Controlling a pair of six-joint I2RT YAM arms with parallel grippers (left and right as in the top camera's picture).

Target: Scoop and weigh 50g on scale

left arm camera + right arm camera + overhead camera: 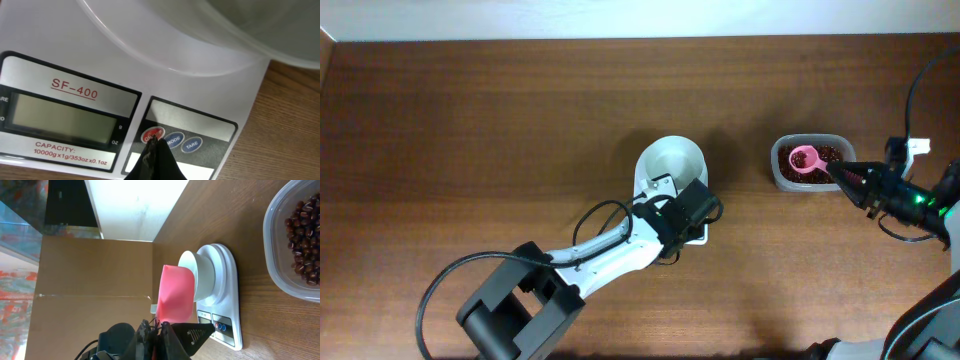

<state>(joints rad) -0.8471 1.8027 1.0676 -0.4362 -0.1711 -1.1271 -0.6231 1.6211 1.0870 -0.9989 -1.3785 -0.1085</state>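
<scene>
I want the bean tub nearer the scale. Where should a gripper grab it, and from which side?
Probably the tub wall facing the scale, pinched from above, one finger inside: its thin upright rim suits that, and the pink scoop and right gripper crowd the far side.

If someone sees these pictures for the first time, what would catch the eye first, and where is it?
The white scale with its round bowl stands in the middle of the table. The left gripper, shut, has its tip at the red button, beside a blank display. Further right, a clear tub of red beans sits below a pink scoop, gripped at its handle by the right gripper.
</scene>
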